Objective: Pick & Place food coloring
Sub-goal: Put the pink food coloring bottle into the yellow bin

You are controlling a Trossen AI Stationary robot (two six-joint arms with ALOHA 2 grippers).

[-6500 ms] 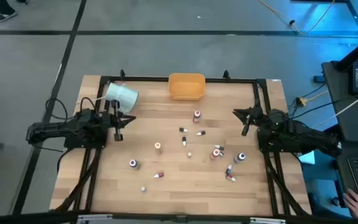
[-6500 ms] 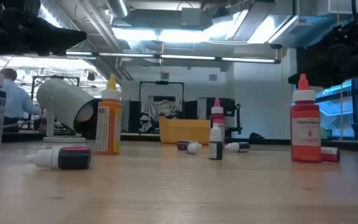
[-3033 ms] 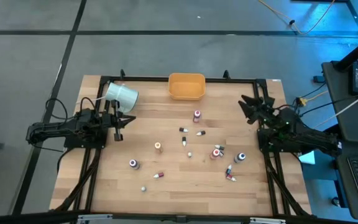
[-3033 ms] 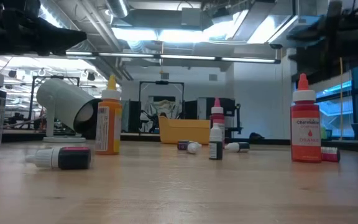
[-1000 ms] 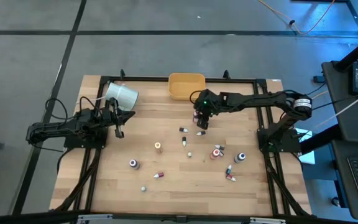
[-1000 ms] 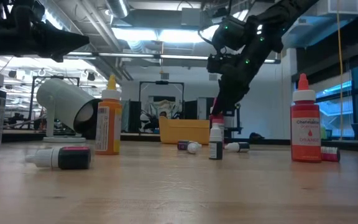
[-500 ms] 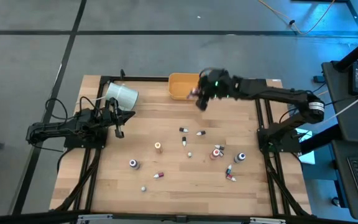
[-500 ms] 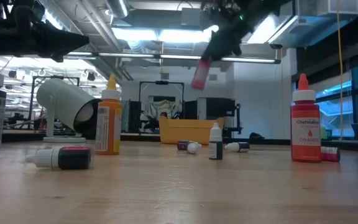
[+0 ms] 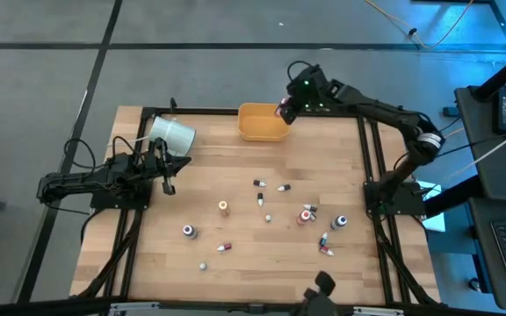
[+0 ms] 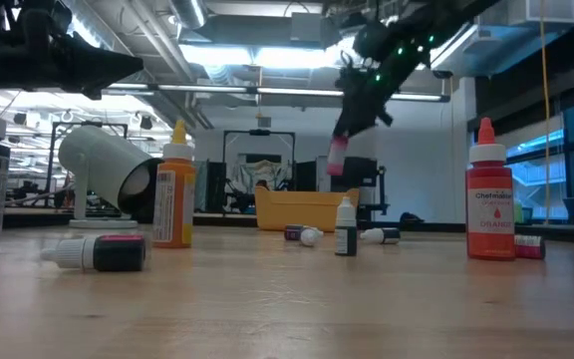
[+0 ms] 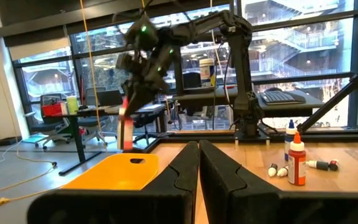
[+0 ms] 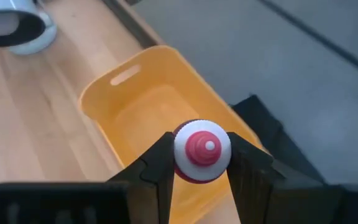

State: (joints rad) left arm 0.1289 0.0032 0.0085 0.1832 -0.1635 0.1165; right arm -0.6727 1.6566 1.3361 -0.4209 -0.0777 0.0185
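Note:
My right gripper (image 9: pixel 285 111) is shut on a small pink-red food coloring bottle (image 12: pixel 202 151) and hovers over the right end of the orange bin (image 9: pixel 262 123). In the low view the bottle (image 10: pixel 337 155) hangs in the air above the bin (image 10: pixel 297 209). Several other tiny bottles stand or lie on the table's middle: an orange one (image 9: pixel 223 207), a purple one (image 9: pixel 188 231) and a red one (image 9: pixel 305 216). My left gripper (image 9: pixel 167 181) waits shut at the table's left side, beside the white cup (image 9: pixel 172 134). My right gripper pinches the bottle between its two fingers (image 12: pixel 160 165), at the white shoulder (image 12: pixel 185 134) under the red cap. The fingers come from above, pointing down, and the cap faces back up between them. The bottle is lifted clear and hangs slightly tilted over the bin.
The white cup lies on its side near the table's far left corner. The orange bin sits at the middle of the far edge. A black frame (image 9: pixel 369 149) runs around the table. Bare wood shows between the cup and the scattered bottles.
My right gripper took the pink bottle from the table's middle, raised it clear and carried it toward the far edge. It now hangs over the bin's right end. The other bottles and my left arm have kept still.

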